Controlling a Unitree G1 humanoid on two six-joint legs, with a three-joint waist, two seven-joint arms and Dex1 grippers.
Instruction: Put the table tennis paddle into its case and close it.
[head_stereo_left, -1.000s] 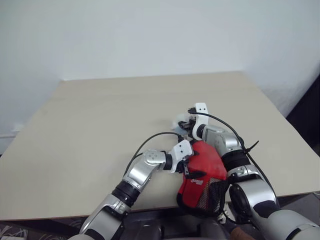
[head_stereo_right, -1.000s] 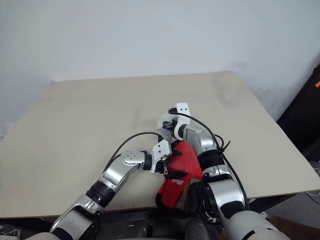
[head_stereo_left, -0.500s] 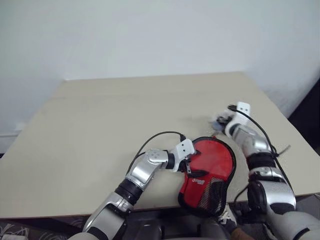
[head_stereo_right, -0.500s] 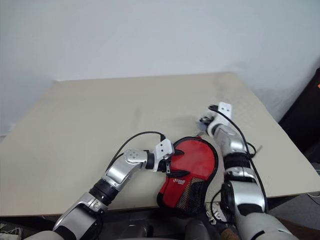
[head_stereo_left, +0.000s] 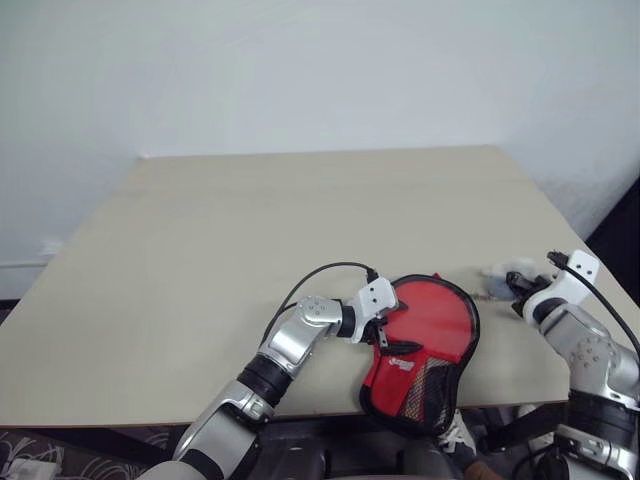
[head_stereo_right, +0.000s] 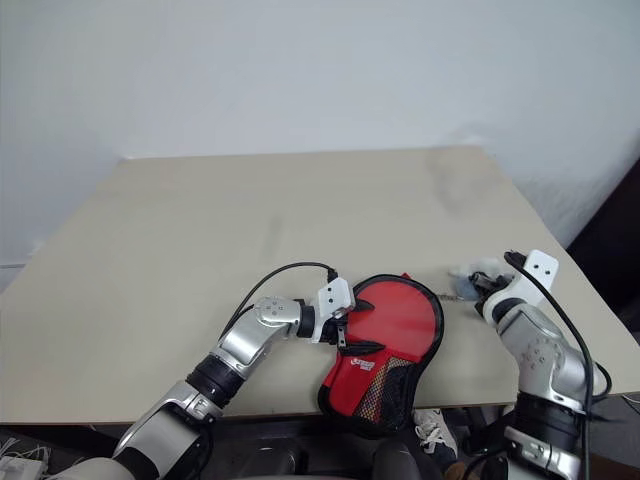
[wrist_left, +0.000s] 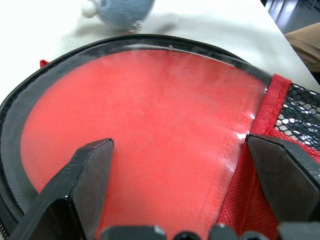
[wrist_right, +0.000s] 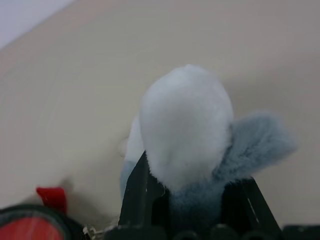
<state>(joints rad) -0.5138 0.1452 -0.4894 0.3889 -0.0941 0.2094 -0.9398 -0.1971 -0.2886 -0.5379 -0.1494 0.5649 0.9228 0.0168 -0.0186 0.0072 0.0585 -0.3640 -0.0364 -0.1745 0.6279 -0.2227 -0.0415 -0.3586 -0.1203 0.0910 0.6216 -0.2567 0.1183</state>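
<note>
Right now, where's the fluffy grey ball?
The fluffy grey ball sits pinched in the right claw, low over the beige table's right side, just right of the red paddle-shaped zip case.

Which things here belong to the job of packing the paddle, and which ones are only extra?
Belonging to the job:
- soft red zip case with black trim
- red rubber paddle face behind its clear panel

Only extra:
- small grey-white fluffy ball
- beige table

We cannot see the table tennis paddle's handle; only red shows through the clear panel of the case (wrist_left: 150, 150). The case's lower end hangs past the table (head_stereo_left: 200, 250) edge. The fluffy ball (wrist_right: 187, 130) hides the right gripper's (wrist_right: 192, 197) fingertips.
</note>
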